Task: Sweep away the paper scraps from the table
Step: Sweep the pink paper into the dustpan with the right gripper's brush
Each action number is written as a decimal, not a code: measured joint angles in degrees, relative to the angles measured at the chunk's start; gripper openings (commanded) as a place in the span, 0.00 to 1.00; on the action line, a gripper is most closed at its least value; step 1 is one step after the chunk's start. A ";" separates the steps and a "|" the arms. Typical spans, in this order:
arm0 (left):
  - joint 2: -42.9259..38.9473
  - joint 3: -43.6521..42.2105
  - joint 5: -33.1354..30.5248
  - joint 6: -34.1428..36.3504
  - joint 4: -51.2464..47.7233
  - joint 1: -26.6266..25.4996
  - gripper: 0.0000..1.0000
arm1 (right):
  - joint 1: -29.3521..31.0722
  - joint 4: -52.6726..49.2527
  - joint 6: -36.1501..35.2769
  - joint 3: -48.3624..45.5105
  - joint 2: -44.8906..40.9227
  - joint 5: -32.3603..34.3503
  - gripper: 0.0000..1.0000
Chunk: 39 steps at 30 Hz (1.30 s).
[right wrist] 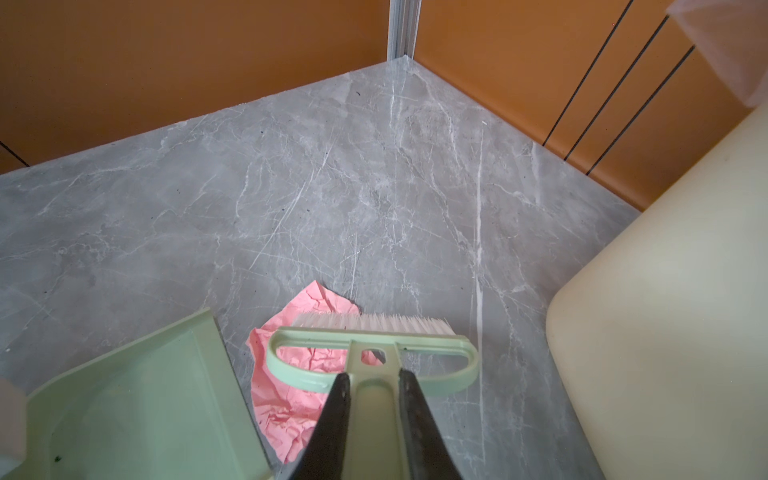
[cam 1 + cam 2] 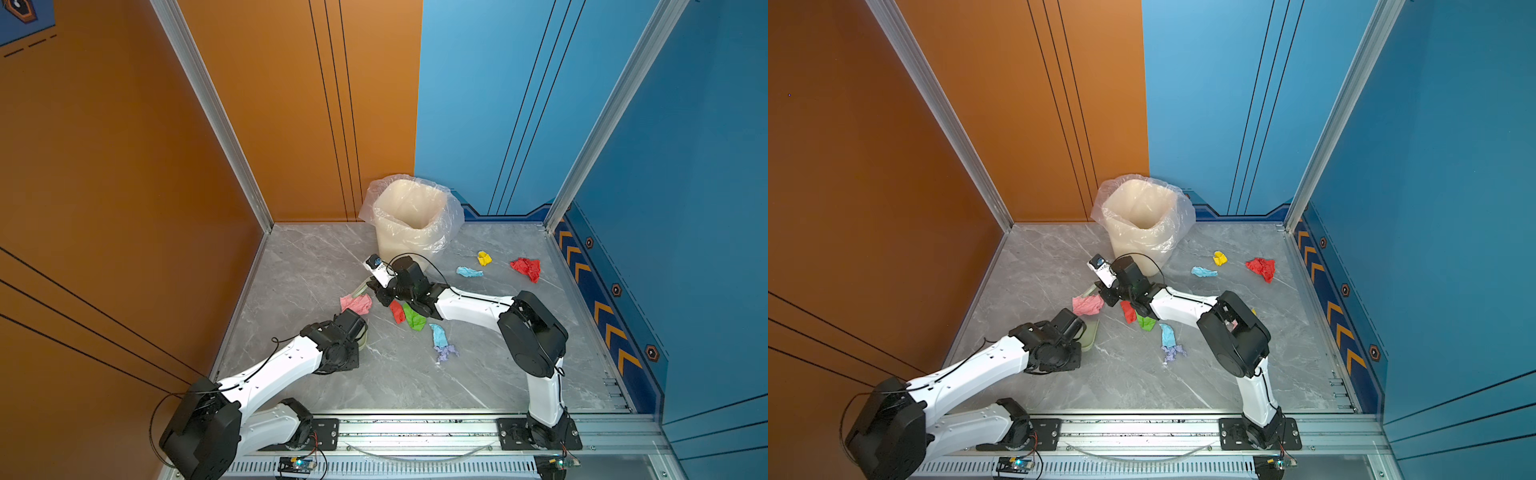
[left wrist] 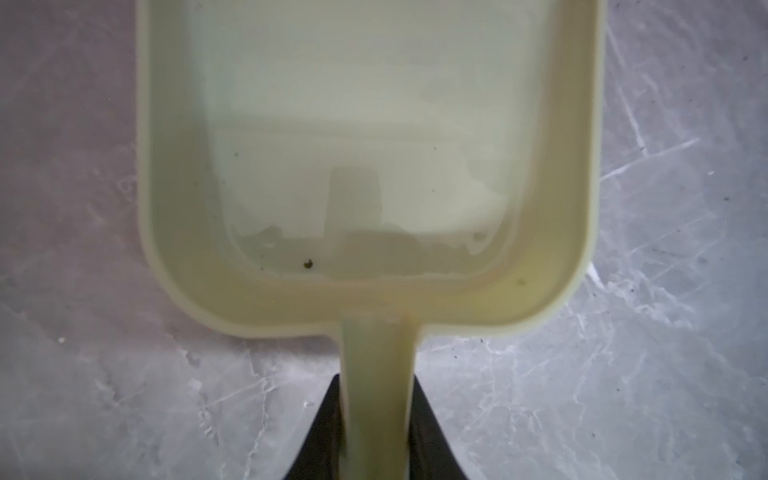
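**Table** (image 2: 395,374): scraps lie across its middle and far right. **Bin** (image 2: 395,243): at the back; appears empty. **Dustpan** (image 1: 137,395): flat on the table and empty as far as shown, its handle clamped in the left gripper (image 3: 376,399). **Brush** (image 1: 374,336): its handle is clamped in the right gripper (image 1: 372,386), and its bristles hover above the pink scrap (image 1: 282,399), just beside the dustpan's edge.

Step, as judged: the first sweep. The next move calls for drawing the brush towards the dustpan with the bristles held down.

The left arm hides its gripper in the top views, and the left wrist view cuts off the dustpan's mouth.
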 measured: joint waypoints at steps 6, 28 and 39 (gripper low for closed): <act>2.08 -0.28 0.39 0.72 1.22 0.94 0.00 | 0.13 -1.09 -0.02 -2.40 0.00 -1.07 0.00; 3.87 -1.11 1.60 1.33 4.09 2.56 0.00 | 2.82 -12.35 -5.31 -9.57 -8.39 -12.68 0.00; 1.68 -1.70 2.16 3.15 5.25 2.23 0.00 | -0.61 -8.00 -1.92 -13.29 -12.61 -16.90 0.00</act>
